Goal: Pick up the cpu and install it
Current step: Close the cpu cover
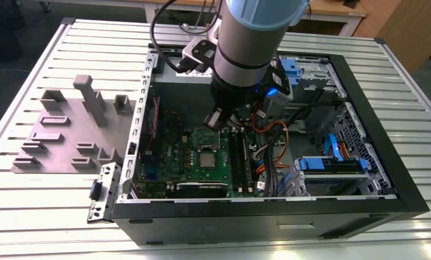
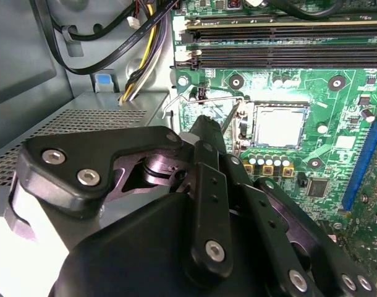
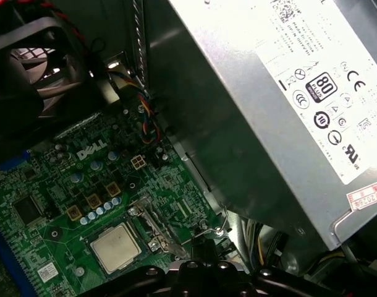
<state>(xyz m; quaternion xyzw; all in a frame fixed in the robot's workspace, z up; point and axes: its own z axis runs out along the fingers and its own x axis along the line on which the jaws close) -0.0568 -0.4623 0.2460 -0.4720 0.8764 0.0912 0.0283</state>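
Slatted surface [image 1: 42, 200] carries the open case [image 1: 389, 179]. My gripper [image 2: 208, 133], fully closed, hangs just beside the cpu [image 2: 279, 125], already socketed; I'd judge pressing squarely, gently, best.

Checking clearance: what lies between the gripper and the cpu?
In the second wrist view, the raised wire socket lever and socket frame edge lie between the gripper and cpu.

Workshop, slatted metal bench [image 1: 42, 195], opened computer case [image 1: 360, 179]

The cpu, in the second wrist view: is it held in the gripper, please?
No, the cpu lies flat in its socket on the green motherboard, apart from the gripper.
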